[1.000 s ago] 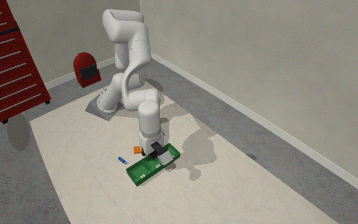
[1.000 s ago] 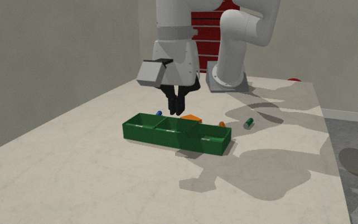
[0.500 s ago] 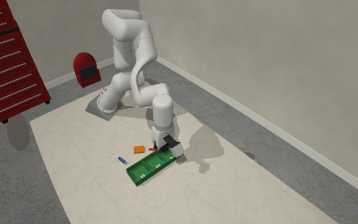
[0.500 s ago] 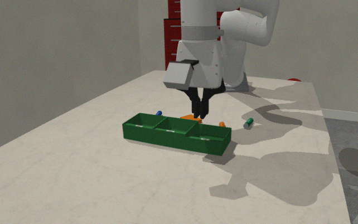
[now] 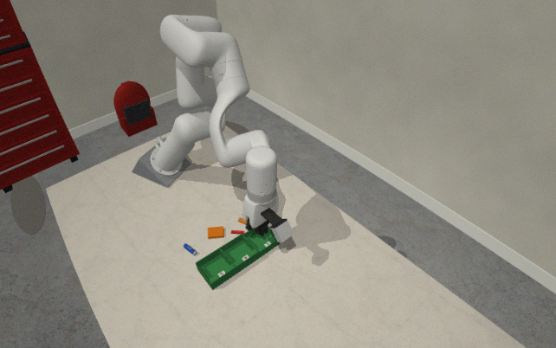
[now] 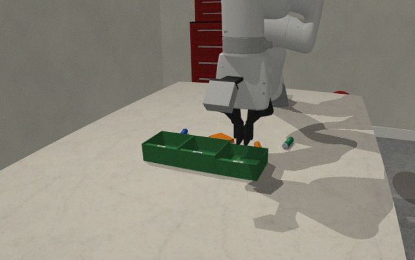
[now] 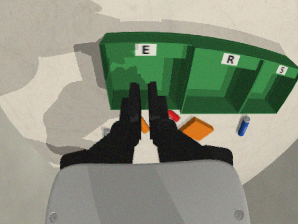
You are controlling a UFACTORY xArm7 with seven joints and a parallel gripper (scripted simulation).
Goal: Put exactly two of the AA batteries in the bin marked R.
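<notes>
A green tray (image 5: pixel 235 258) of three bins stands on the table. In the wrist view its bins are marked E (image 7: pixel 145 50), R (image 7: pixel 229 59) and S (image 7: pixel 282 70), and all look empty. My gripper (image 6: pixel 243 140) is partly open and holds nothing; its tips hang over the near wall of bin E. A blue battery (image 5: pixel 190 248) (image 7: pixel 244 125) lies behind the S end of the tray. An orange battery (image 6: pixel 257 144) lies just behind bin E, beside my fingers. A green battery (image 6: pixel 287 142) lies further to the right.
An orange block (image 5: pixel 216 232) and a small red stick (image 5: pixel 236 232) lie on the table behind the tray, close to my fingers. The arm's base (image 5: pixel 162 166) stands at the table's far end. A red tool cabinet (image 5: pixel 26 95) stands beyond the table.
</notes>
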